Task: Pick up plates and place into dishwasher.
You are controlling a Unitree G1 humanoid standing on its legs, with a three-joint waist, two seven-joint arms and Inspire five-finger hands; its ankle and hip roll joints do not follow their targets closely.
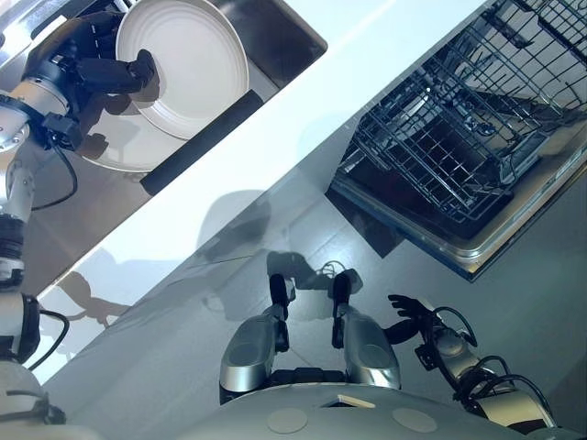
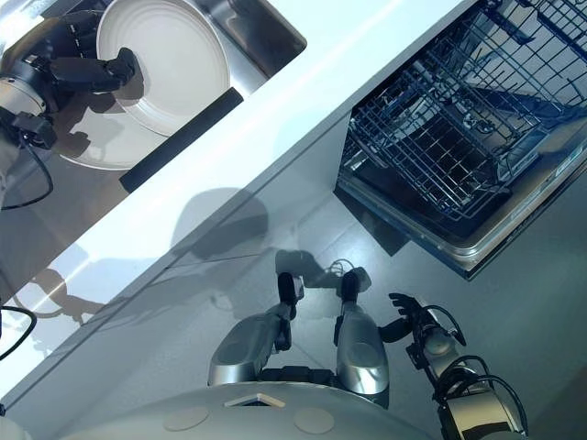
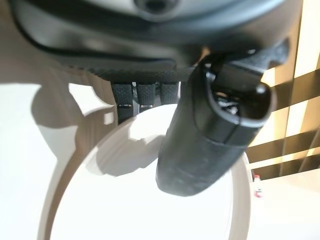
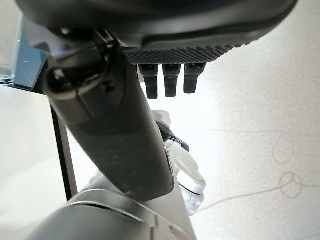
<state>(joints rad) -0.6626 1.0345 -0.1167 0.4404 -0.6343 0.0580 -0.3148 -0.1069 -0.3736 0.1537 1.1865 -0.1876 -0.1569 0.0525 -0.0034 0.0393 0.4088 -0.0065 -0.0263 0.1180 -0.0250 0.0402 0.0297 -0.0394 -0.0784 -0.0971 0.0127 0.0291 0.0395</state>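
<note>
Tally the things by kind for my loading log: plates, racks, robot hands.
Plates: 2, one white plate between the left robot hand's open fingers, another plate beneath.
Dishwasher racks: 1.
Robot hands: 2, the right robot hand low by the floor.
Total: 5.

We see the plate [image 1: 188, 64] tilted over the sink [image 1: 275, 32], at the far left end of the counter [image 1: 303, 119]. Our left hand [image 1: 87, 69] is closing on its left rim. The dishwasher rack [image 1: 468, 137] juts out below the counter's right end. Our right hand [image 1: 408, 316] hangs over the floor [image 1: 514, 293], well apart.
</note>
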